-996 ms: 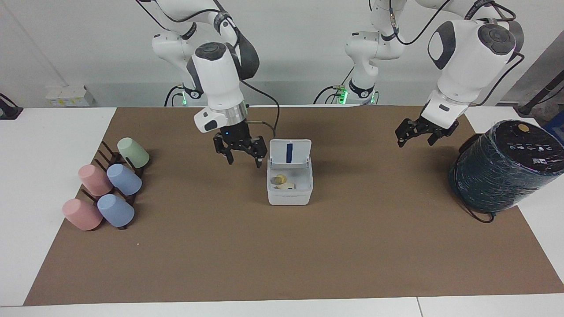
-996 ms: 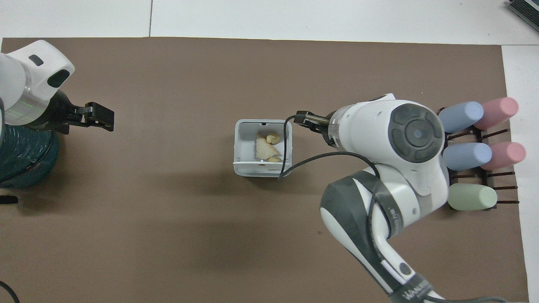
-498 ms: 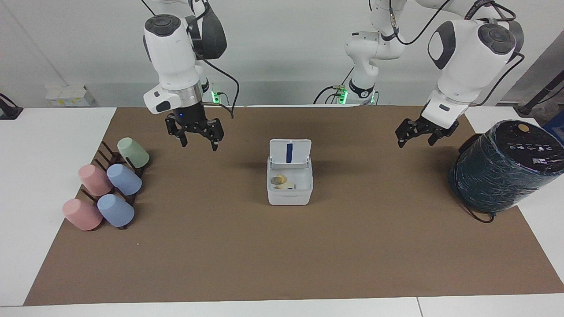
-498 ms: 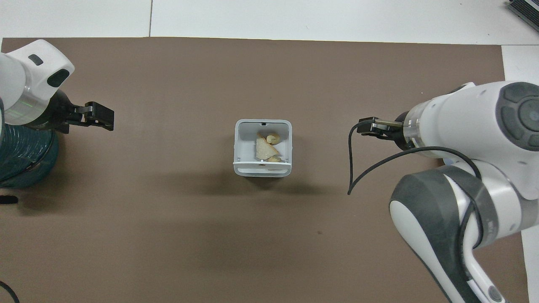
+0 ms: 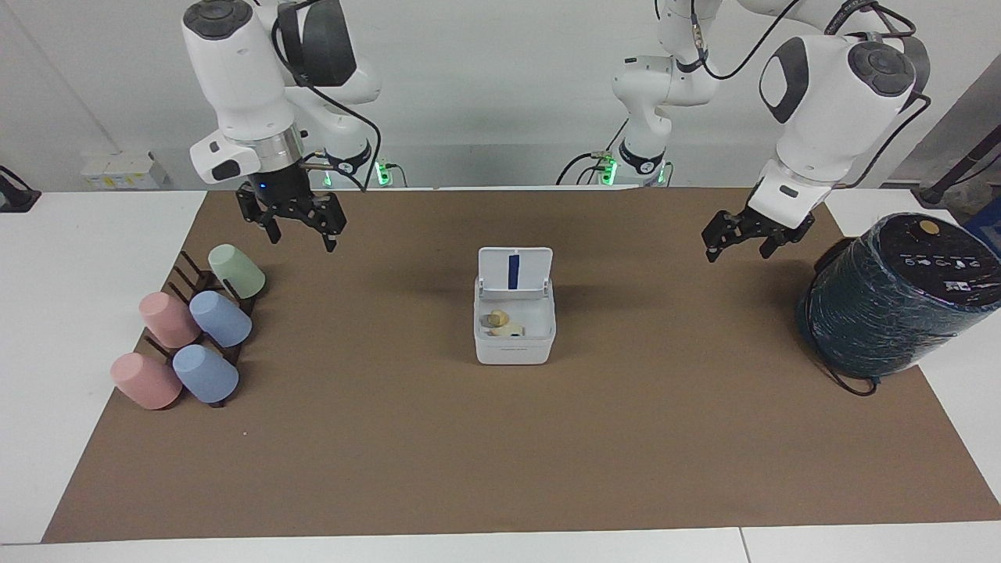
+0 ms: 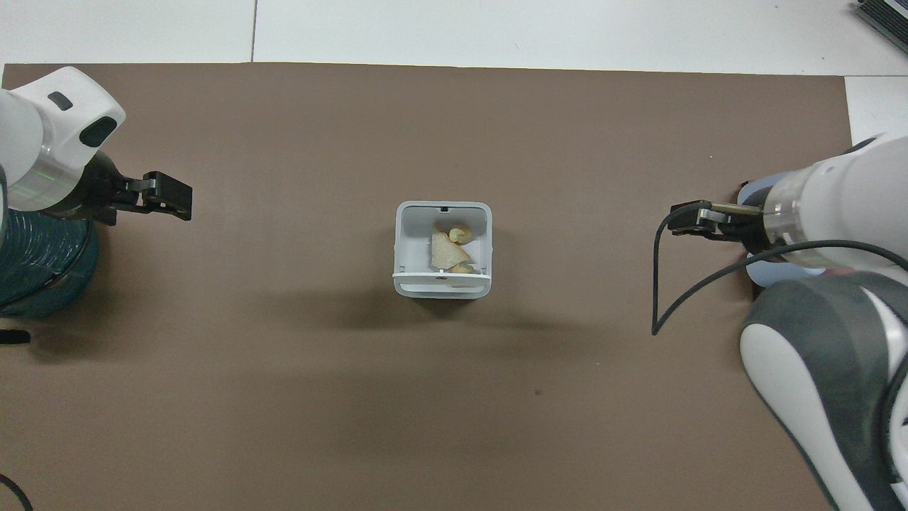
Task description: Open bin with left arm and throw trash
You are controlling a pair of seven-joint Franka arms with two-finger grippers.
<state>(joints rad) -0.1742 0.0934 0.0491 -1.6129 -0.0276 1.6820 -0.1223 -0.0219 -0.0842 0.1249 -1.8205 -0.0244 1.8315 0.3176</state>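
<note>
The white bin (image 5: 514, 344) stands at the middle of the brown mat with its lid (image 5: 514, 272) upright and open, blue stripe showing. It also shows in the overhead view (image 6: 406, 245). The pale-yellow trash (image 5: 500, 320) lies inside it: two nuggets and a flat wedge (image 6: 447, 252). My right gripper (image 5: 303, 241) is open and empty, raised over the mat beside the cup rack, well away from the bin; it also shows in the overhead view (image 6: 684, 221). My left gripper (image 5: 737, 252) is open and empty, and waits over the mat beside the dark cylinder (image 6: 170, 197).
A dark rack with several pastel cups (image 5: 195, 336) lies at the right arm's end of the mat. A large dark wrapped cylinder (image 5: 891, 297) stands at the left arm's end and also shows in the overhead view (image 6: 35, 262). White table (image 5: 62, 313) surrounds the mat.
My right gripper has drawn away from beside the bin and risen, moving toward the right arm's end to the cup rack. The bin, the trash and my left arm have not moved.
</note>
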